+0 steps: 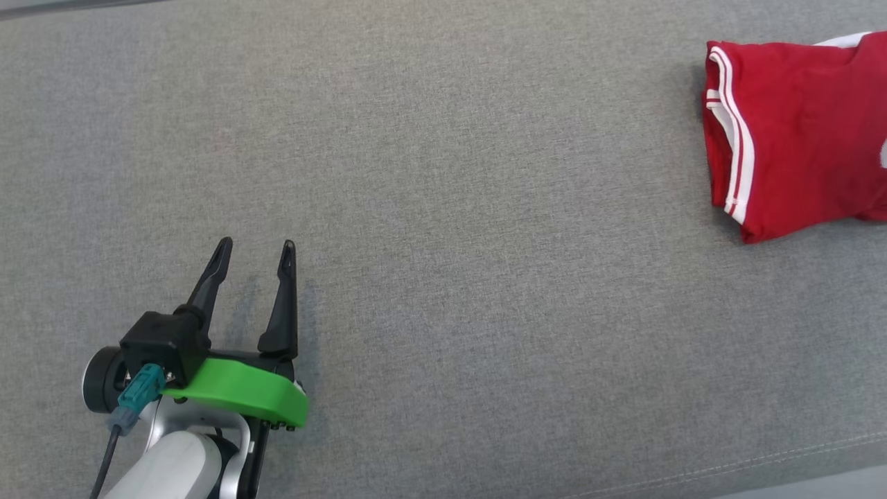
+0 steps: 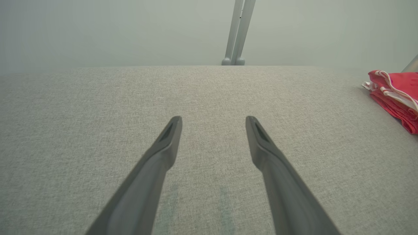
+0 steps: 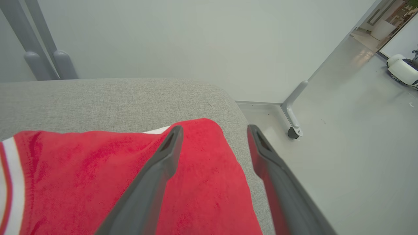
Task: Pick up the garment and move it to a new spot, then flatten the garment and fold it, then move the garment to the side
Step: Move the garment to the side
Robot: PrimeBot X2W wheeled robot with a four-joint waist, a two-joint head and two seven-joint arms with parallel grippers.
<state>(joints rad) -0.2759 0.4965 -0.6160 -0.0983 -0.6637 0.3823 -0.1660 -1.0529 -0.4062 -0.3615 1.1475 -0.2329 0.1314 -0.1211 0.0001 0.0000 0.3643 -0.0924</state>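
The left gripper (image 1: pixel 256 244) is wide open and empty, with the red garment (image 1: pixel 797 132) well to its right. The right gripper (image 3: pixel 214 127) is open over it.

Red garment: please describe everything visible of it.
The red garment is folded into a layered bundle of soft-looking cloth, with white stripes along its hems and a white part peeking out. It lies flat on the grey fabric surface, near its right end by a rounded corner. The right gripper stands open just over it; contact cannot be told.
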